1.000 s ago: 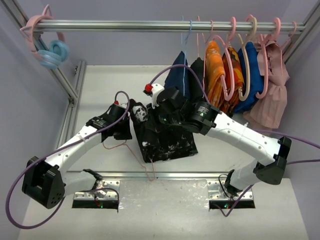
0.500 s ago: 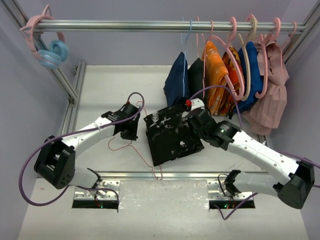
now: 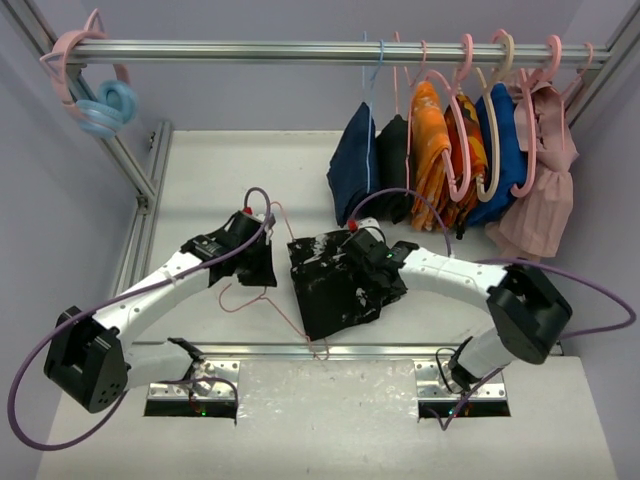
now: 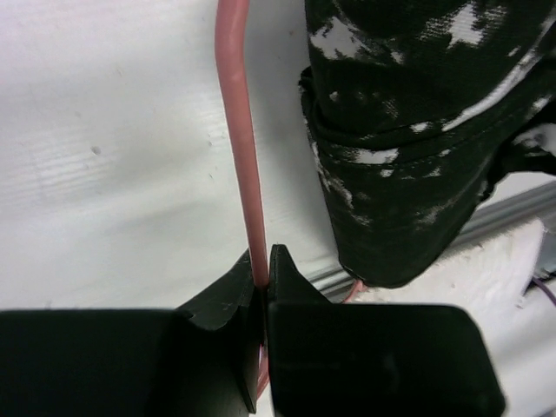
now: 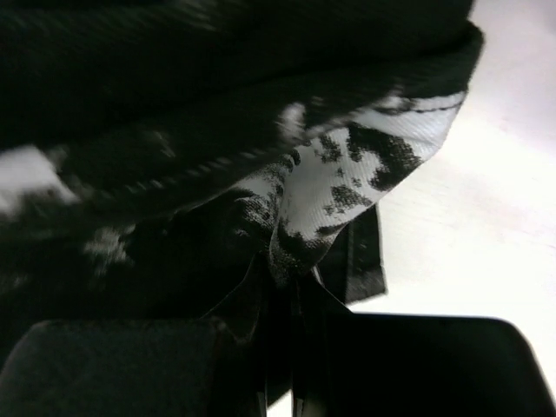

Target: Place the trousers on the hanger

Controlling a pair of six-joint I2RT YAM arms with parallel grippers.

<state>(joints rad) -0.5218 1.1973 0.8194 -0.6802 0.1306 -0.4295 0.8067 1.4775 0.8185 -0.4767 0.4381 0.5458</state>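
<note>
- While both arms worked low over the table [image 3: 220,170], the left gripper [image 4: 263,261] had its jaws pressed together on the thin pink hanger [image 4: 241,148], pinching the wire between the fingertips.
- The right gripper [image 5: 282,278] was clamped on a fold of the trousers [image 3: 340,290]; black-and-white cloth bunched right at its fingertips.
- The trousers lay as a rumpled, roughly folded bundle on the table between the two grippers, just beside the hanger's gripped wire.
- The hanger also lay on the table, to the left of the trousers. A bit of pink showed at the bundle's near edge, so one part of it probably ran under the cloth, though how far could not be told.
- Done so far, by my reading: each arm had hold of its own thing and the two had been brought together.
- Left to do: the cloth was not draped over the hanger's bar. It needed to be pulled across or through, settled evenly, and then lifted.
- The rail [image 3: 300,50] at the back carried other clothes on other hangers, well apart from this work.
</note>
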